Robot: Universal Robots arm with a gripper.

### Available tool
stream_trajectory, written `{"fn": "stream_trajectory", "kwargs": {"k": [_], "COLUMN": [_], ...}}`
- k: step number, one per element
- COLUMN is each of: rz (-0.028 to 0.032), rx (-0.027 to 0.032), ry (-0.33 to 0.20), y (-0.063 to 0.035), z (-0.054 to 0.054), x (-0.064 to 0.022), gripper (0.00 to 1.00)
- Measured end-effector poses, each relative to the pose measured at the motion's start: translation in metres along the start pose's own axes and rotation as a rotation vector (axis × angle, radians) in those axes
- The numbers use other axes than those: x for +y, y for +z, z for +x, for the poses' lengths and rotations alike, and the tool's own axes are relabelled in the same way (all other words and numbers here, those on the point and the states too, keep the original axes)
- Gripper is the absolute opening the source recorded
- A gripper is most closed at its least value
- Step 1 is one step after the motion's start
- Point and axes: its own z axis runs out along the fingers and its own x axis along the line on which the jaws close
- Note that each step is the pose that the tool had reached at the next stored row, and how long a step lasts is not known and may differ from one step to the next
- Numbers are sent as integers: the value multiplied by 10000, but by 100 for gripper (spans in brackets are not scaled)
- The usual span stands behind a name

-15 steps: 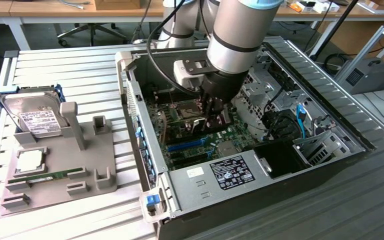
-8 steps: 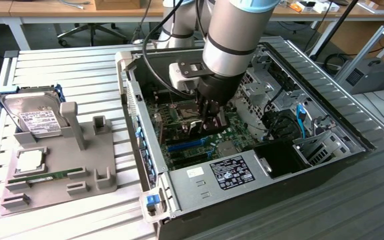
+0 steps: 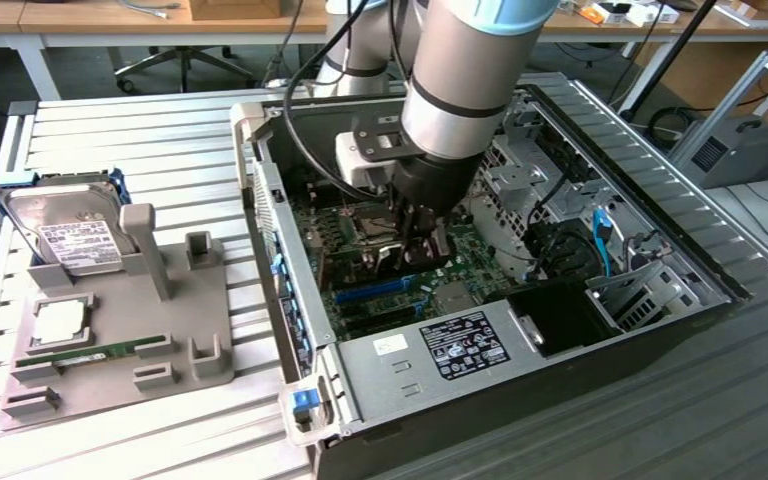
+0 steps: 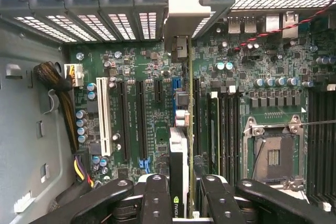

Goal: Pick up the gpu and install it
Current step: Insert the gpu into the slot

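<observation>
Currently the arm (image 3: 471, 80) reaches down into the open PC case (image 3: 267, 190), which lies on its side on the slatted table (image 3: 117, 130). The gripper (image 3: 411, 250) sits low over the motherboard (image 3: 357, 265), about the middle of the case.

Wrist view: the gripper (image 4: 186, 184) is clenched on the gpu (image 4: 178, 148), which is seen edge-on. One of the black fingers (image 4: 156, 195) is on each face, and the card runs straight out from between them. The gpu stands upright on its edge over the motherboard (image 4: 294, 77). It has the long black expansion slots (image 4: 140, 119) on one side and the memory slots (image 4: 223, 124) on the other. The white slot (image 4: 105, 116) is farther off, and the bare CPU socket (image 4: 273, 153) lies beyond the memory slots. The gpu's silver bracket (image 4: 184, 6) is at the far end, right up at the rear slot openings of the case. Cannot tell if the card edge is down in a slot.

Exterior view, clock positions from the gripper:
- Power supply (image 3: 458, 345) inside the case at 6 o'clock.
- Grey parts tray (image 3: 131, 345) outside the case at 8 to 9 o'clock.
- Hard drive (image 3: 71, 225) in its blue frame propped at the tray's far end, near 9 o'clock.
- Processor chip (image 3: 61, 320) and narrow green memory stick (image 3: 91, 353) resting on the tray, near 8 o'clock.
</observation>
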Motion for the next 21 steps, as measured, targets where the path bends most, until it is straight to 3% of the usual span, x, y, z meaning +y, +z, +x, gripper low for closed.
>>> {"fn": "stream_trajectory", "kwargs": {"k": [21], "rz": [5], "rx": [22], "ry": [0], "y": [29], "z": [5], "x": [82], "gripper": [27]}}
